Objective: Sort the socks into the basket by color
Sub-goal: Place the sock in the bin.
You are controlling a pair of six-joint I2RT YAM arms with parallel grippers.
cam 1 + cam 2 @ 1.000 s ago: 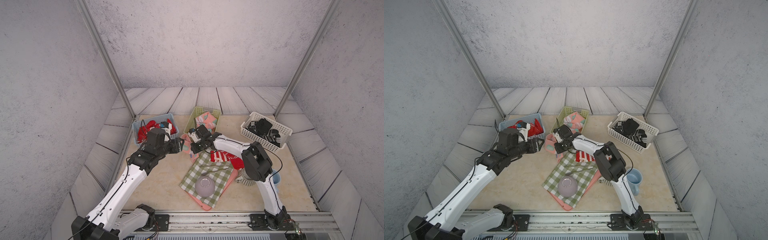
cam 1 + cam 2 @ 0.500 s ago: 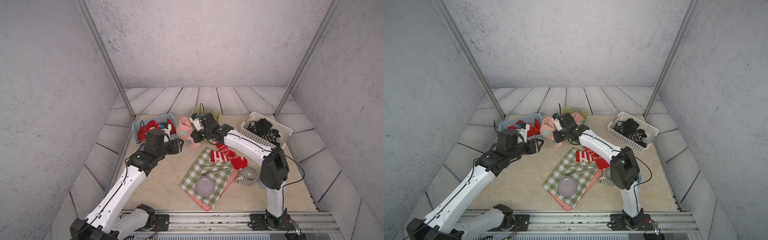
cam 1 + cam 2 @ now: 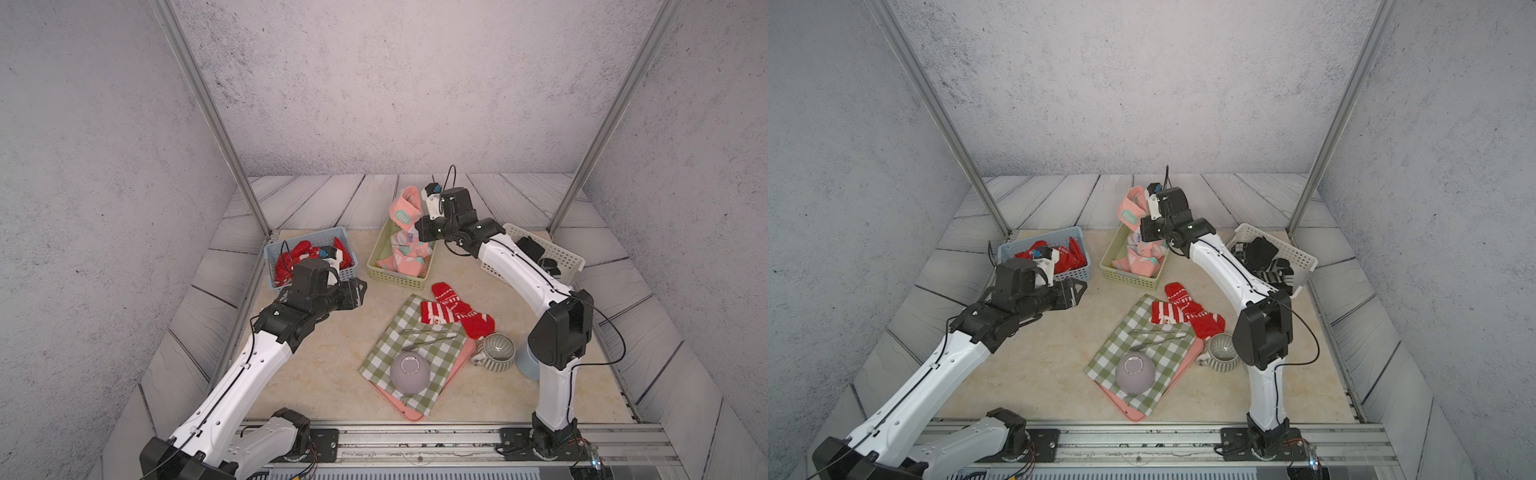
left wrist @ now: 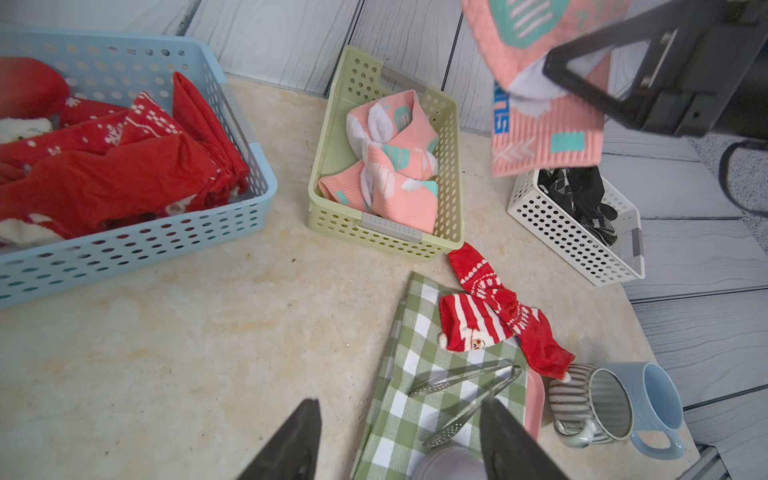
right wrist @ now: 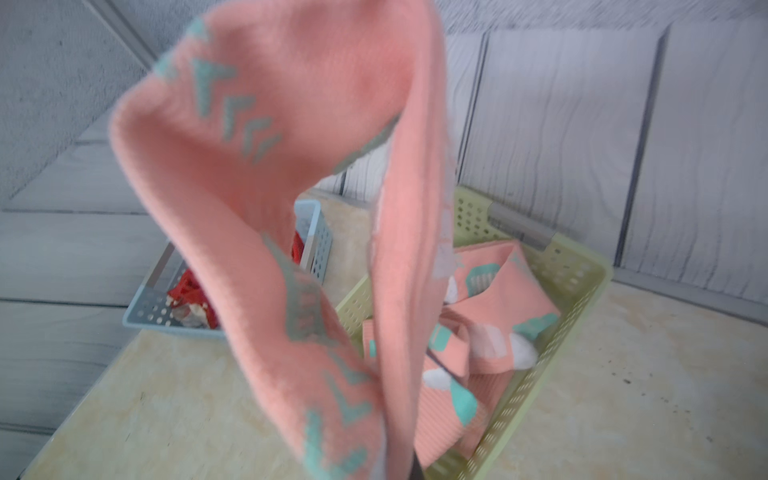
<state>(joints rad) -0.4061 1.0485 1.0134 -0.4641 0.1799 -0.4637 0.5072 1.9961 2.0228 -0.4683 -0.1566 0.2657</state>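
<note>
My right gripper (image 3: 419, 225) is shut on a salmon-pink sock (image 3: 404, 210) with teal marks, hanging over the far end of the green basket (image 3: 400, 283). In the right wrist view the sock (image 5: 257, 166) covers the fingers. More pink socks (image 4: 399, 174) lie in that basket. Two red-and-white socks (image 3: 455, 311) lie on the table at the checked cloth's far corner. Red socks (image 4: 104, 174) fill the blue basket (image 4: 145, 245); black socks (image 3: 1262, 253) sit in the white basket (image 3: 1302, 259). My left gripper (image 3: 359, 291) hovers open and empty in front of the blue basket.
A green-checked cloth (image 3: 419, 353) covers a pink tray (image 3: 459, 365), with an upturned lilac bowl (image 3: 409, 374) and metal tongs (image 3: 430, 336) on it. A striped mug (image 3: 496, 353) and a blue mug (image 4: 656, 399) stand by the right arm's lower link.
The right gripper has lifted the pink sock from beside the cloth and carried it back, up over the green basket. The left arm has barely moved.
</note>
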